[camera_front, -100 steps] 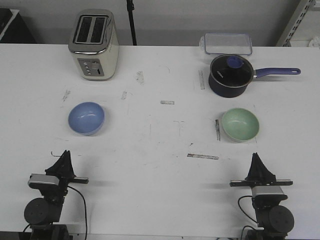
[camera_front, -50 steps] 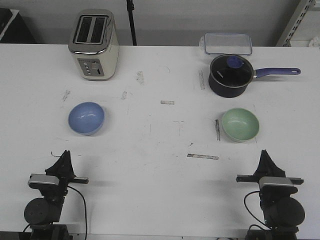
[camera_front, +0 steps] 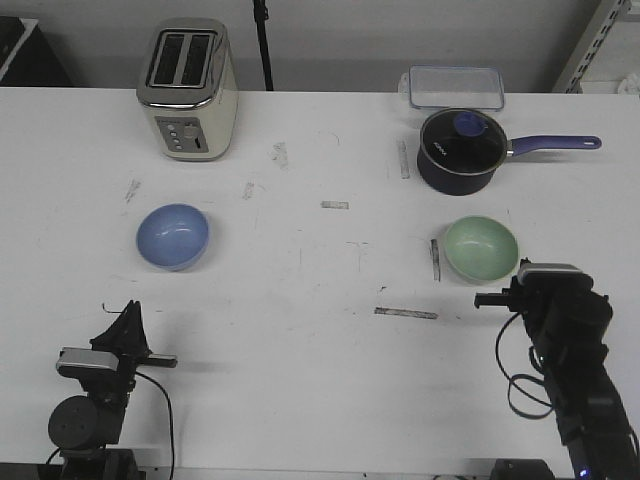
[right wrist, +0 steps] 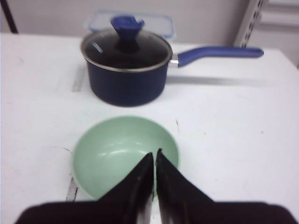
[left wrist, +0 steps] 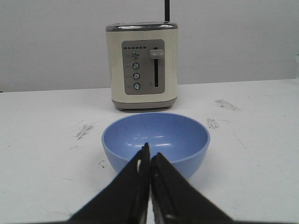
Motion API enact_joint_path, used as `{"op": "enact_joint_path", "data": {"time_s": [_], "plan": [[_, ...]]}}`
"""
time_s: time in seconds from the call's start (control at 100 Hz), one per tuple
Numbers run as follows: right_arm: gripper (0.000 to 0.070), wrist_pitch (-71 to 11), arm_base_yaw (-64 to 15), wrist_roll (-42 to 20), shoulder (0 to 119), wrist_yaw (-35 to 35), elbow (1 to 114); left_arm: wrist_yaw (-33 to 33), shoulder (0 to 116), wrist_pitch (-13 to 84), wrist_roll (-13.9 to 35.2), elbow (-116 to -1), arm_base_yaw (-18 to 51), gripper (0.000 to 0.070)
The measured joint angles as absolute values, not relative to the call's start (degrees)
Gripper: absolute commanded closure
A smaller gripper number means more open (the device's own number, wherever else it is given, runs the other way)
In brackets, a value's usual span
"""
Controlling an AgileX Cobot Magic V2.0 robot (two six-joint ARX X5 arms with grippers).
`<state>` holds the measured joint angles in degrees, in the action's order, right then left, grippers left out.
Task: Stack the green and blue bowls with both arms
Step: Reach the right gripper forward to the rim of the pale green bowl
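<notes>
The green bowl [camera_front: 481,249] sits just ahead of the right gripper [right wrist: 154,161], jaws closed and empty, while the closed, empty left gripper [left wrist: 149,156] faces the farther blue bowl [camera_front: 173,236].

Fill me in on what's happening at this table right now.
Nothing is being held yet. The blue bowl sits on the left of the white table, the green bowl on the right, far apart and unstacked. The right gripper has moved up close to the green bowl, fingers shut, not gripping it. The left gripper sits back at the near edge, shut, pointing at the blue bowl. A toaster and a lidded saucepan stand behind.
</notes>
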<state>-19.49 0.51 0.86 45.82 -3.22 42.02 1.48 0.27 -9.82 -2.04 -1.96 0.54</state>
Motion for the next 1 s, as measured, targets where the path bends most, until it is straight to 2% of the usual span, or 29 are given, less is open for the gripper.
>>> {"op": "enact_joint_path", "data": {"time_s": [0.22, 0.34, 0.49, 0.54, 0.58, 0.63, 0.7, 0.81, 0.94, 1.0], "plan": [[0.0697, -33.69, 3.20, -0.73, 61.08, -3.07, 58.15, 1.48, 0.27, -9.85, -2.04, -1.96, 0.54, 0.0698], [0.0697, -41.12, 4.19, -3.79, 68.69, -2.96, 66.46, 1.48, 0.27, -9.85, -2.04, -1.96, 0.54, 0.0698], [0.0689, -49.25, 5.91, -8.29, 76.53, 1.87, 73.80, 1.48, 0.27, -9.82, -2.04, -1.96, 0.54, 0.0698], [0.0630, -51.05, 6.79, -9.87, 79.00, 4.34, 75.79, 1.48, 0.27, -9.85, -2.04, -1.96, 0.54, 0.0698], [0.0530, -52.38, 7.49, -11.00, 80.93, 6.26, 77.28, 1.48, 0.27, -9.85, -2.04, -1.96, 0.54, 0.0698], [0.0371, -53.41, 8.45, -12.12, 83.20, 7.79, 78.83, 1.48, 0.27, -9.85, -2.04, -1.96, 0.54, 0.0698], [0.0253, -53.78, 9.80, -13.08, 85.78, 8.75, 80.05, 1.48, 0.27, -9.85, -2.04, -1.96, 0.54, 0.0698], [0.0225, -53.78, 11.40, -13.89, 88.42, 9.41, 80.12, 1.48, 0.27, -9.85, -2.04, -1.96, 0.54, 0.0698], [0.0130, -54.48, 12.05, -13.89, 90.50, 9.93, 80.12, 1.48, 0.27, -9.82, -2.04, -1.96, 0.54, 0.0698], [0.0127, -54.43, 12.08, -13.78, 91.33, 10.96, 80.12, 1.48, 0.27, -9.85, -2.04, -1.96, 0.54, 0.0698]]}}
